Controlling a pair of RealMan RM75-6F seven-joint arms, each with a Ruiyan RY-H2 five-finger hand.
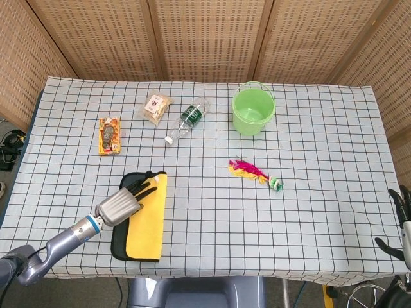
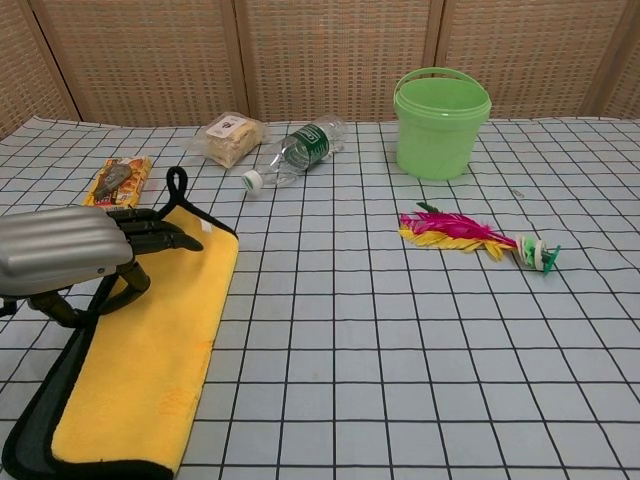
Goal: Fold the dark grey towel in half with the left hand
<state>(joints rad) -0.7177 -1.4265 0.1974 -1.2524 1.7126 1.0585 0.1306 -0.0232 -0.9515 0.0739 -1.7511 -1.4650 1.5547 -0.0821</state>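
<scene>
The dark grey towel (image 1: 148,218) lies folded over near the table's front left, its yellow underside (image 2: 150,350) facing up and a dark strip showing along the left edge (image 1: 117,240). A black hanging loop (image 2: 178,185) sticks out at its far corner. My left hand (image 1: 125,200) is over the folded-over far left corner, fingers on top and thumb curled beneath, still pinching the towel's edge (image 2: 75,250). My right hand (image 1: 401,221) hangs off the table's front right corner with its fingers apart, holding nothing.
A green bucket (image 1: 253,110) stands at the back. A plastic bottle (image 1: 187,119) lies beside a bread bag (image 1: 156,106). An orange snack packet (image 1: 110,135) lies to the left. A pink and yellow feather toy (image 1: 253,172) lies at centre right.
</scene>
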